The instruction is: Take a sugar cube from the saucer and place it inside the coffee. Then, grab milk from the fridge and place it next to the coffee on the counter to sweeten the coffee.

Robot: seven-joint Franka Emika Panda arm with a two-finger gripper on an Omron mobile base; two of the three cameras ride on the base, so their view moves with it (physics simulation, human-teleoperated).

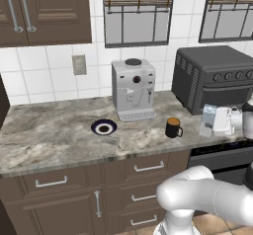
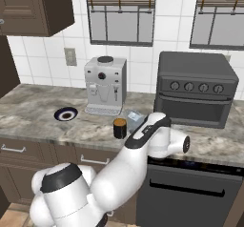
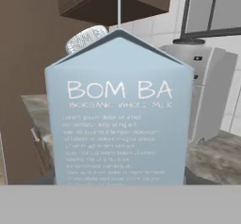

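The milk (image 1: 208, 118), a pale blue carton with a gabled top, stands upright at counter level just right of the coffee (image 1: 173, 128), a black mug with brown liquid. My gripper (image 1: 217, 121) reaches in from the right and is shut on the carton's sides. In the hand view the milk (image 3: 120, 115) is close up, and its fingertips are hidden. From the right base view the milk (image 2: 135, 120) peeks out behind my forearm, beside the coffee (image 2: 119, 128). The saucer (image 1: 104, 127) lies left of the mug on the counter (image 1: 49, 135). The sugar cube and the fridge are out of view.
A grey coffee machine (image 1: 133, 90) stands behind the mug against the tiled wall. A dark toaster oven (image 1: 212, 76) sits close behind the carton at the right. Drawers with silver handles (image 1: 148, 167) run under the counter edge.
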